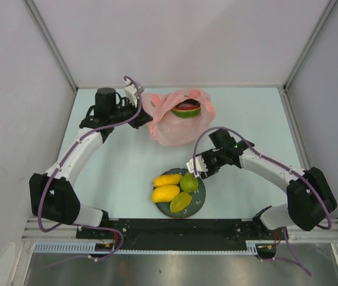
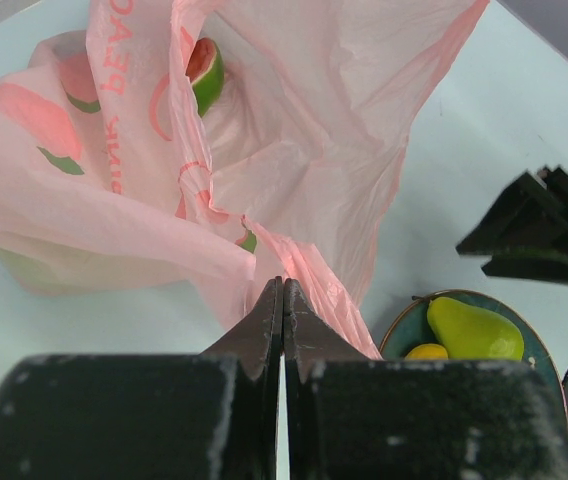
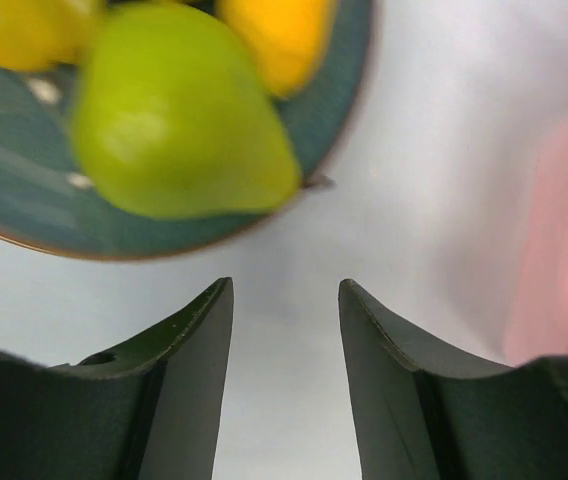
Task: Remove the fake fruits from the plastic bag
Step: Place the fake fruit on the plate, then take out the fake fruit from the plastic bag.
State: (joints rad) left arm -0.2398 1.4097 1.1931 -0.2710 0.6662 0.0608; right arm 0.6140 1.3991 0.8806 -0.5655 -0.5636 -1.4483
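Fake fruits (image 1: 165, 193) are mostly out. Four lie on the dark round plate (image 1: 201, 194): two yellow ones, a green pear (image 3: 179, 120) and a greenish star fruit (image 1: 180, 202), all smooth and glossy. A watermelon slice (image 1: 186, 109) sits in the mouth of the plastic bag (image 1: 178, 132), at the far side of the table (image 1: 115, 161); if more hides under it, I cannot tell. The bag is thin, crinkled, half see-through pink. My left gripper (image 2: 282, 292) is closed, pinching a fold of it — my right gripper (image 3: 284, 300) hangs half spread and empty, just beside the plate.
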